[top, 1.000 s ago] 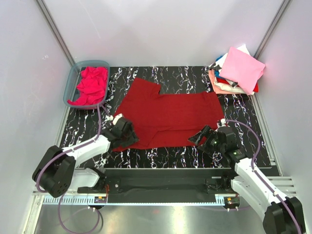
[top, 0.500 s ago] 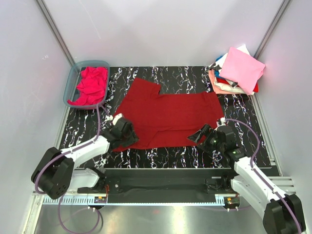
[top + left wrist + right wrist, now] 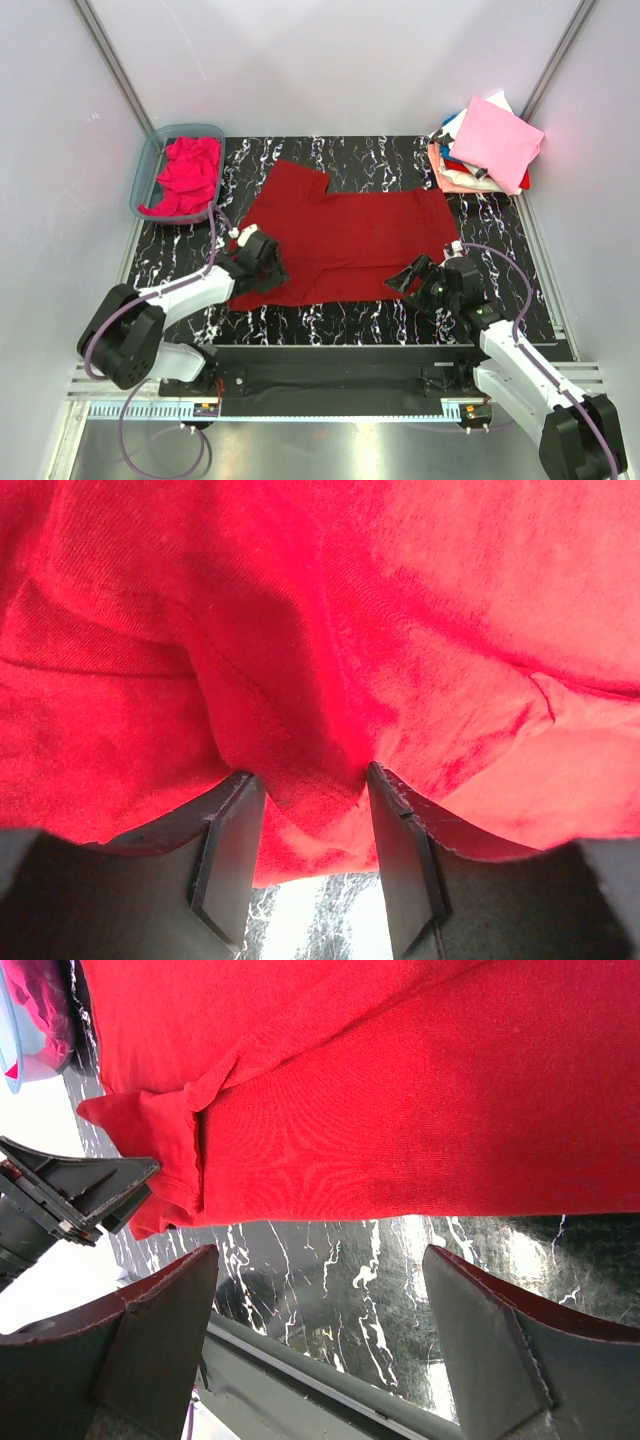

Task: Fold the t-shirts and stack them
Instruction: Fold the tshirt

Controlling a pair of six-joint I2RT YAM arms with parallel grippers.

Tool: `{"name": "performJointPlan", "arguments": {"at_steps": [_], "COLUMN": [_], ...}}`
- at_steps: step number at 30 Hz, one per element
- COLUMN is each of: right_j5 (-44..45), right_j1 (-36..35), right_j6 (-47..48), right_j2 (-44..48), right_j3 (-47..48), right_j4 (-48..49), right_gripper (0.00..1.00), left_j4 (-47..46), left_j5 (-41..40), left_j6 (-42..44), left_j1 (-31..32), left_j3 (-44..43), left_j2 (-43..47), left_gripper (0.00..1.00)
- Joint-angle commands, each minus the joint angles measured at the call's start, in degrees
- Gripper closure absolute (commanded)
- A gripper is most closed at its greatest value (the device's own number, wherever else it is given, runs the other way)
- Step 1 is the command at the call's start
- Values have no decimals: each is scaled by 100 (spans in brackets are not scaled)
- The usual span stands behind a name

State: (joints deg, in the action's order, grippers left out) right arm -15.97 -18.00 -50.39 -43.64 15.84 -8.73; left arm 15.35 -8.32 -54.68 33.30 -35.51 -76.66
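One crimson t-shirt [image 3: 350, 235] lies spread on tabletop [image 3: 340, 322]; left gripper [image 3: 310, 780] fingers [image 3: 225, 850] clamped on bunched fold; right gripper [image 3: 320, 1260] fingers [image 3: 160, 1330] wide apart near its edge.

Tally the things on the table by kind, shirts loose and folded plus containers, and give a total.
Spread flat: 1 crimson shirt
Crumpled: 1 magenta heap, lying in the tub
Folded: 1 stack of folded shirts
Containers: 1 plastic tub
Total: 4
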Motion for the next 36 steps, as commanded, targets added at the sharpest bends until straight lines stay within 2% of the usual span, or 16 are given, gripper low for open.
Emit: {"name": "performJointPlan", "arguments": {"at_steps": [1,4,5,7,8,9,11,14,17,19,27,28,31,32,36], "right_j5": [32,15,15,6,15,15,15,6,-3,-3,-29,-47,-47,-56,-73], "right_j1": [-46,-46,-46,-46,-46,-54,-55,-46,-46,-54,-46,-46,-55,-46,-54], "right_j6": [-6,-6,-6,-6,-6,-6,-6,-15,-15,-6,-15,-6,-6,3,-6], "right_j2": [-31,-83,-92,-84,-84,-75,-83,-110,-154,-180,-286,-312,-312,-312,-338], "right_j3": [113,122,122,122,113,113,113,113,113,113,130,130,122,122,122], "right_j4": [249,275,276,284,284,276,284,302,319,328,372,381,398,399,416], "right_gripper": [10,10,10,10,10,10,10,10,10,10,10,10,10,10,10], "left_j4": [-173,-164,-173,-147,-129,-86,20,160,319,372,582,618,723,767,1249], "left_j5": [-214,-232,-232,-232,-249,-267,-302,-258,-179,-100,347,400,655,778,936], "left_j6": [115,141,150,176,185,237,273,334,405,475,791,809,906,967,1099], "left_j1": [28,28,28,28,19,19,-25,-148,-280,-368,-728,-824,-1035,-1088,-1308], "left_j3": [-264,-325,-343,-404,-431,-518,-659,-940,-1265,-1529,-2696,-2829,-3312,-3609,-4462], "left_j2": [-85,-86,-94,-103,-121,-129,-208,-358,-586,-814,-1999,-2123,-2633,-2765,-3354], "left_gripper": [50,56,64,73,84,89,96,96,91,84,75,68,59,52,37]}}
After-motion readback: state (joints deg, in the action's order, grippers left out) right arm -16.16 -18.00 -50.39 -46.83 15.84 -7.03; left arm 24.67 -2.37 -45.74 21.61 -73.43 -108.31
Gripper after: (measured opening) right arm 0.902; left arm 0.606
